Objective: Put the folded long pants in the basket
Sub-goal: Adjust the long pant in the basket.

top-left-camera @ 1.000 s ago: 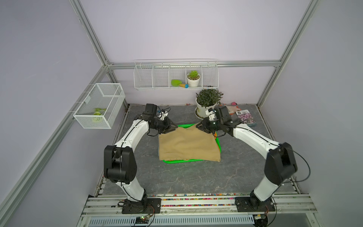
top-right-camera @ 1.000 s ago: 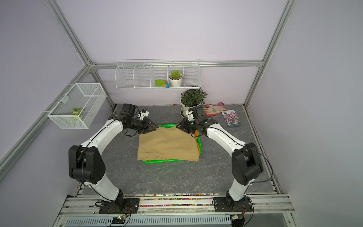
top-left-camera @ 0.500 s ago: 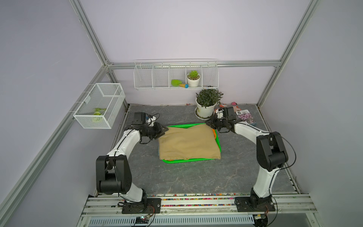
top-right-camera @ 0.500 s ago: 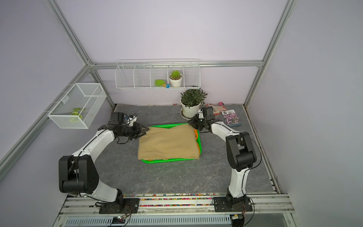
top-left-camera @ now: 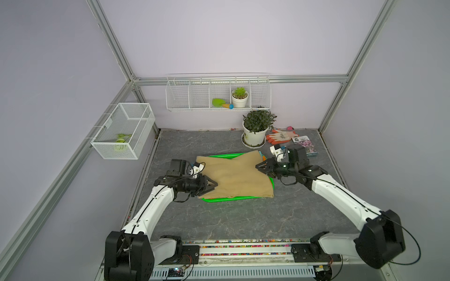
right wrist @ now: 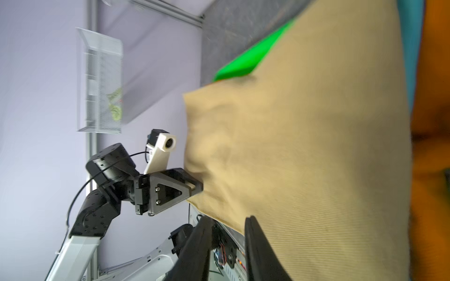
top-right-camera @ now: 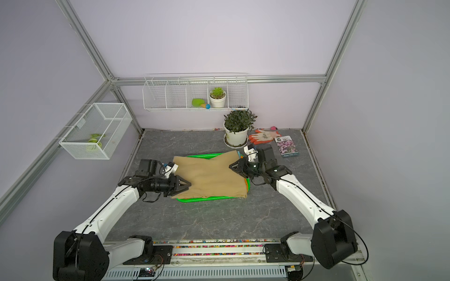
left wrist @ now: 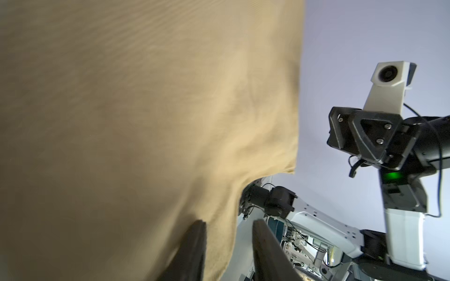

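The tan folded long pants (top-left-camera: 236, 177) (top-right-camera: 211, 177) lie over the green basket (top-left-camera: 229, 199) (top-right-camera: 207, 199), rumpled, with the far edge notched. Teal pants (right wrist: 411, 48) and orange pants (right wrist: 433, 97) show beneath them. My left gripper (top-left-camera: 216, 186) (top-right-camera: 189, 185) presses into the tan cloth's left edge. Its jaws (left wrist: 230, 221) stand narrowly open, one finger against the cloth (left wrist: 121, 121). My right gripper (top-left-camera: 257, 167) (top-right-camera: 230, 167) is at the right edge. It is narrowly open (right wrist: 225, 219), with nothing between its fingers and the cloth edge (right wrist: 316, 146) just past its tips.
A potted plant (top-left-camera: 255, 126), orange-and-white gloves (top-left-camera: 281, 136) and a seed packet (top-left-camera: 304, 146) sit behind the right gripper. A white wire box (top-left-camera: 121, 131) hangs on the left wall. A wire rack (top-left-camera: 216, 92) hangs on the back wall.
Both grippers have come from the far corners of the tan pants to the middle of its sides. The cloth is still notched at the far edge.
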Available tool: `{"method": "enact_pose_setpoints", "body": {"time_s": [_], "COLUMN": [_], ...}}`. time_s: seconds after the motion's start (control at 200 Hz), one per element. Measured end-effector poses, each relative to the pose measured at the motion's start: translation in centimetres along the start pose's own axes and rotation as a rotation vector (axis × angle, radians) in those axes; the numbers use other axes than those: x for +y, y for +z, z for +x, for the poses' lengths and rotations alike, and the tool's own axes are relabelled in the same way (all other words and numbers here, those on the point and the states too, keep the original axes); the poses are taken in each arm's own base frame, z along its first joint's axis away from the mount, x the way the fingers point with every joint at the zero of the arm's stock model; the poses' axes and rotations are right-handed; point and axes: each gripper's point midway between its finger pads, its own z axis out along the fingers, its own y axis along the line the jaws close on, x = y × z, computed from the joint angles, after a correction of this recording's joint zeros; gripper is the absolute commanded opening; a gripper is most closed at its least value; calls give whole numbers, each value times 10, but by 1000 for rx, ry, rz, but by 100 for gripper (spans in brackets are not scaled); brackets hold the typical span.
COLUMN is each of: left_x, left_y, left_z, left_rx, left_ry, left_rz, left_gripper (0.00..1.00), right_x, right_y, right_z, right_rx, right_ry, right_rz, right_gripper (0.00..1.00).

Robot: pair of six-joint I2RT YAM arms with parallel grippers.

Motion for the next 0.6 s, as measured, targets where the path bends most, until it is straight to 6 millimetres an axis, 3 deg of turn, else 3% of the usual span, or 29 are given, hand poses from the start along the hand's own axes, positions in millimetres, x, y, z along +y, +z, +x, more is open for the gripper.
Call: {"method": "enact_pose_setpoints", "body": {"time_s": [0.135, 0.255, 0.32, 0.415, 0.48, 0.6], "left_x": [2, 7, 12, 14, 13, 21], "left_y": [-4, -10, -12, -24, -45, -90], "left_z": [0, 2, 2, -6, -20, -50], "left_rx": [-26, -63, -77, -156, -288, -553], "left_ry": [-21, -44, -67, -65, -26, 12], "left_rz": [-30, -79, -115, -199, -283, -452], "left_gripper": [33, 33, 34, 48, 56, 71], "right_x": [-55, -75, -84, -94, -92, -87], "right_y": [8, -7, -22, -47, -63, -90], "right_z": [25, 23, 17, 6, -7, -41], "right_rx": [95, 94, 63, -6, -68, -222], "right_ry": [98, 105, 88, 51, 3, -99], "right_rz": [113, 161, 215, 331, 394, 515], "right_gripper": [28, 28, 29, 33, 36, 52]}}
